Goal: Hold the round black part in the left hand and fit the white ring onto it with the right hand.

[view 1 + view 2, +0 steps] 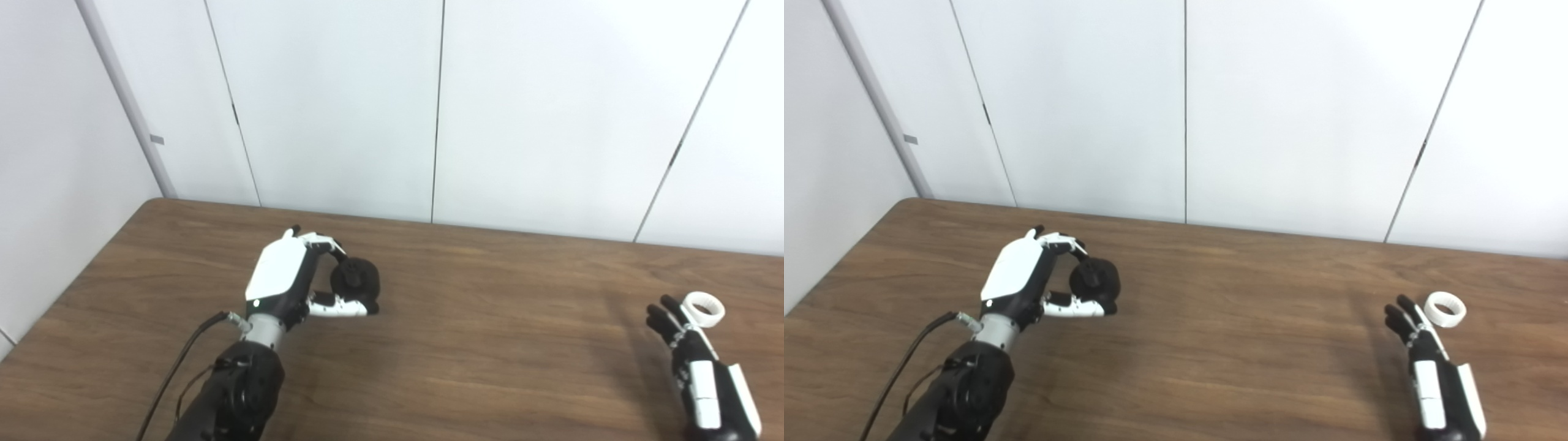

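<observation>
My left hand [288, 278] is clamped on the round black part [355, 280], raised off the surface [490, 343] to present it. Far to the part's right, my right hand [692, 352], fingers apart and empty, reaches beside the white ring [704, 308], which lies on the surface.

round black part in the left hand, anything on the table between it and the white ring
Nothing: between the round black part and the white plastic ring, both eye views show only bare brown wooden table.
</observation>
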`<state>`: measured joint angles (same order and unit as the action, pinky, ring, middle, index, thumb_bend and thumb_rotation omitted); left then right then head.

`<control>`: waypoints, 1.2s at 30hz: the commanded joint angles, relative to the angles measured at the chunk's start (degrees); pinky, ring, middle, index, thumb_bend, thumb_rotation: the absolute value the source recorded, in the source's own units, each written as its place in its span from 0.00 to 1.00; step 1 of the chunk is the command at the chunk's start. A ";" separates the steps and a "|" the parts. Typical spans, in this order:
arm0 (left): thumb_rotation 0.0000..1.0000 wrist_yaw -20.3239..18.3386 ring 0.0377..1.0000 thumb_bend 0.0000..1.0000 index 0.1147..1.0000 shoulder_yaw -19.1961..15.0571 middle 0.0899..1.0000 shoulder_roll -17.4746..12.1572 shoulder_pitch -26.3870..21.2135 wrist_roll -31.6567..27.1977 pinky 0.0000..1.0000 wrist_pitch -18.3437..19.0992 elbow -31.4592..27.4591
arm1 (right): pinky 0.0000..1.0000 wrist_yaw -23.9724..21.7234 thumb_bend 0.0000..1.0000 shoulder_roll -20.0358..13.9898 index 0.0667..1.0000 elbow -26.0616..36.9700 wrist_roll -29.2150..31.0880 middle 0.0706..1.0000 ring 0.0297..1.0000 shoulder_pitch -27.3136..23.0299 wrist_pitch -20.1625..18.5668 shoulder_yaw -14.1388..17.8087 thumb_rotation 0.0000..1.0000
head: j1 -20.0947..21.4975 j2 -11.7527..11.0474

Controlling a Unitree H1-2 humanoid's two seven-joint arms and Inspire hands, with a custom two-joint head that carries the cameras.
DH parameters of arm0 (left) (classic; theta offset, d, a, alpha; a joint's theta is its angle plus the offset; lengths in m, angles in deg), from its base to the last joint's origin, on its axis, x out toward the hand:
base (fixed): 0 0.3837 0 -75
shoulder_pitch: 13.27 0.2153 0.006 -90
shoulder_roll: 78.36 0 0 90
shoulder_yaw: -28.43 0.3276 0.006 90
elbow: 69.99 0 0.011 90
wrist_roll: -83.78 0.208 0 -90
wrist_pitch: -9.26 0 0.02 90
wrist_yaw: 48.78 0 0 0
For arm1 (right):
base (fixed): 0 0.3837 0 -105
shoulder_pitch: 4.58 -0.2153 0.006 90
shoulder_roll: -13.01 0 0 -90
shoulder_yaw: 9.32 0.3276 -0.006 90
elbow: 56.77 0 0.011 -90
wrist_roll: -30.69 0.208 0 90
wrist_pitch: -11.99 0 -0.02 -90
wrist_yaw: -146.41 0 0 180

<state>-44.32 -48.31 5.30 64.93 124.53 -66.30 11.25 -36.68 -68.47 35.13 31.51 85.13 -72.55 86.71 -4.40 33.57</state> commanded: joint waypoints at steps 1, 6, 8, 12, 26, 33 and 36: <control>0.05 0.37 0.85 0.52 0.42 0.88 0.74 0.48 0.15 2.61 1.00 -2.03 -3.26 | 1.00 1.12 0.66 1.45 0.91 0.18 -0.83 0.88 0.92 2.01 -1.51 -0.89 1.00 | 0.24 0.19; 0.05 -0.21 0.86 0.52 0.42 3.44 0.73 2.77 3.67 5.56 1.00 -4.02 -6.08 | 1.00 1.92 0.64 2.48 0.92 2.67 -1.51 0.88 0.93 2.06 -4.14 -1.26 1.00 | 1.95 0.99; 0.05 -1.20 0.86 0.52 0.42 4.81 0.74 3.45 4.82 7.66 1.00 -4.42 -7.29 | 1.00 2.13 0.63 2.75 0.92 3.40 -1.71 0.88 0.93 2.02 -5.14 -1.40 1.00 | 2.14 1.17; 0.06 -2.78 0.86 0.52 0.42 6.26 0.74 4.49 6.44 9.72 1.00 -5.95 -8.86 | 1.00 2.46 0.63 3.15 0.91 4.58 -1.82 0.88 0.92 2.10 -6.27 -1.86 1.00 | 3.39 1.85; 0.05 -0.04 0.85 0.52 0.42 7.86 0.74 8.79 12.17 10.93 1.00 -13.65 -5.84 | 1.00 3.67 0.63 3.47 0.93 8.52 -2.83 0.90 0.92 2.37 -9.82 -3.47 1.00 | 6.03 4.30; 0.05 0.98 0.87 0.52 0.42 7.67 0.75 9.32 14.25 11.16 1.00 -15.63 -4.54 | 1.00 3.76 0.62 3.43 0.93 10.72 -3.01 0.90 0.92 2.58 -11.64 -3.75 1.00 | 7.21 6.07; 0.05 1.51 0.87 0.52 0.42 7.88 0.75 9.39 15.01 11.56 1.00 -16.54 -4.05 | 1.00 3.63 0.62 3.38 0.93 11.11 -2.95 0.90 0.91 2.67 -12.13 -3.84 1.00 | 7.37 6.49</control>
<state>-44.77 -40.44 14.75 80.35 135.38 -81.09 7.74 -32.63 -65.15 44.22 28.30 88.15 -84.63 83.23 2.90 39.99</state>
